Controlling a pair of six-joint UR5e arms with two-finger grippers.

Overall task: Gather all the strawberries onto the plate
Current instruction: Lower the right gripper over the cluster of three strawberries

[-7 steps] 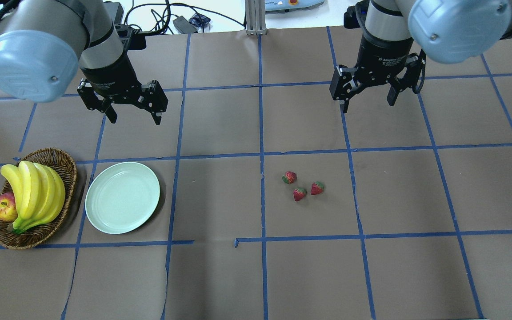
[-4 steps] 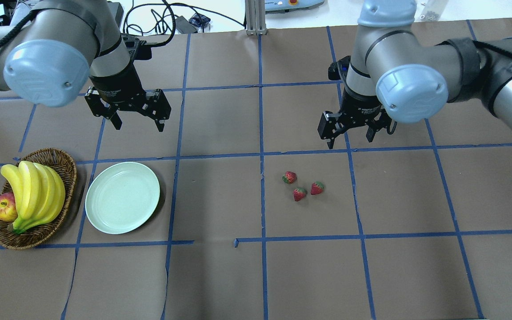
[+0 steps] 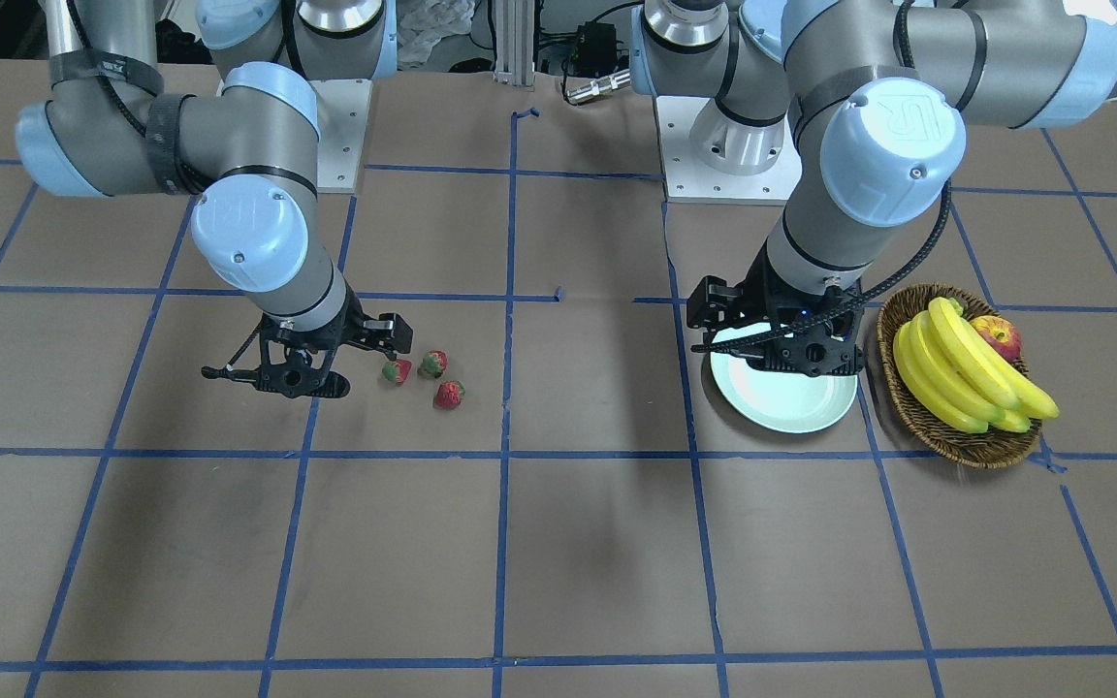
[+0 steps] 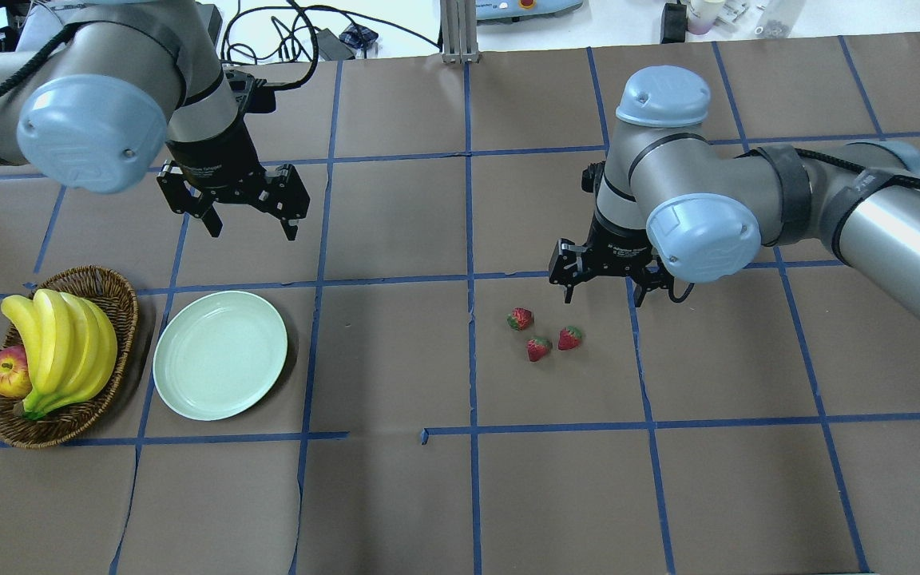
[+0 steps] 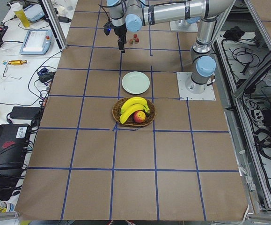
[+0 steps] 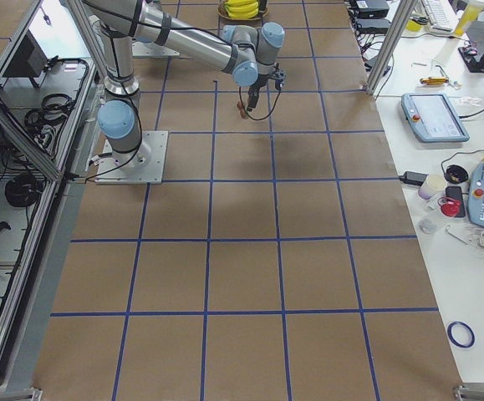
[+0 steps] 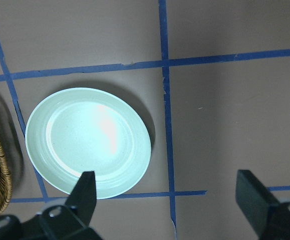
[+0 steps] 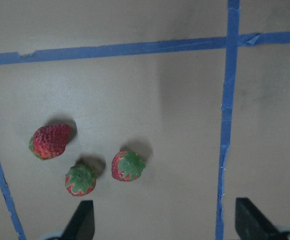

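Three small red strawberries (image 4: 520, 319) (image 4: 538, 348) (image 4: 570, 338) lie close together on the brown table, right of centre. They also show in the right wrist view (image 8: 50, 141) (image 8: 80, 180) (image 8: 127, 166). The pale mint-green plate (image 4: 220, 355) sits at the left and holds nothing; it also shows in the left wrist view (image 7: 88, 141). My right gripper (image 4: 604, 299) is open and empty, above the table just behind the strawberries. My left gripper (image 4: 251, 231) is open and empty, hovering behind the plate.
A brown wicker basket (image 4: 61, 427) with a bunch of bananas (image 4: 61, 347) and a red apple (image 4: 6, 374) stands just left of the plate. Blue tape lines grid the table. Cables and devices lie beyond the far edge.
My right gripper has come down and forward, from far behind the strawberries to just behind them. My left gripper has barely moved. Both stay open; the strawberries have not moved.
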